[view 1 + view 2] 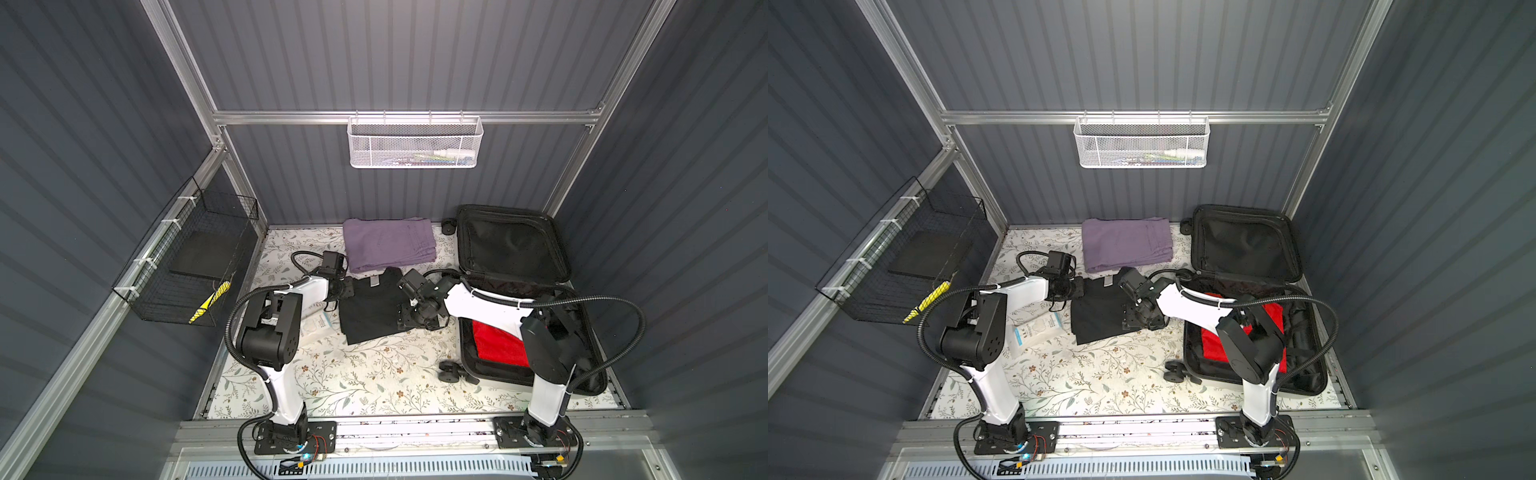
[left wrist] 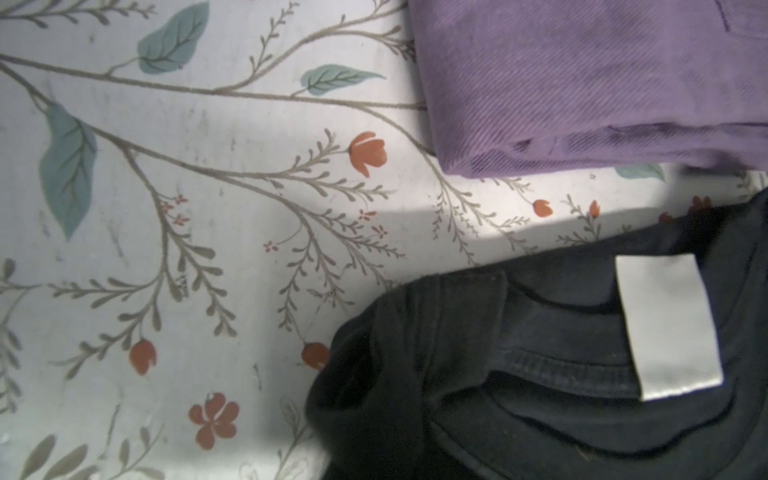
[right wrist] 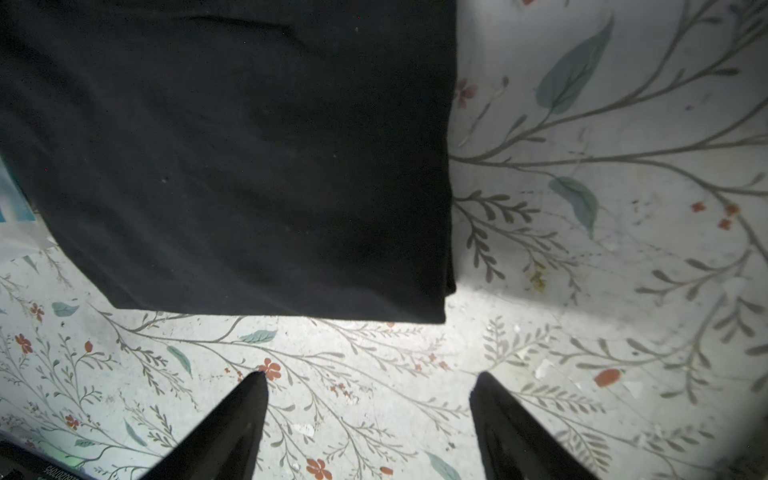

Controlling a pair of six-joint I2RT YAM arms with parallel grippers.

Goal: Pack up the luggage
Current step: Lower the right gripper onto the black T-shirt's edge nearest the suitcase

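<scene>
The luggage (image 1: 511,245) (image 1: 1246,249) lies open at the right, and a red cloth (image 1: 496,340) rests in its near half. In the middle of the floral table lies a folded black shirt (image 1: 370,311) (image 3: 228,166), its white label up. At the shirt's left edge by the collar, my left gripper (image 1: 343,291) (image 1: 1073,289) is shut on bunched black fabric (image 2: 395,395). The fingers are hidden in the left wrist view. My right gripper (image 1: 405,322) (image 3: 370,374) stands open over bare table at the shirt's right edge, with nothing between its fingers.
Folded purple trousers (image 1: 386,245) (image 2: 582,83) lie just behind the shirt. A white packet (image 1: 1038,328) sits left of the shirt, under the left arm. A white mesh basket (image 1: 415,143) hangs on the back wall. A black wire basket (image 1: 195,266) hangs on the left.
</scene>
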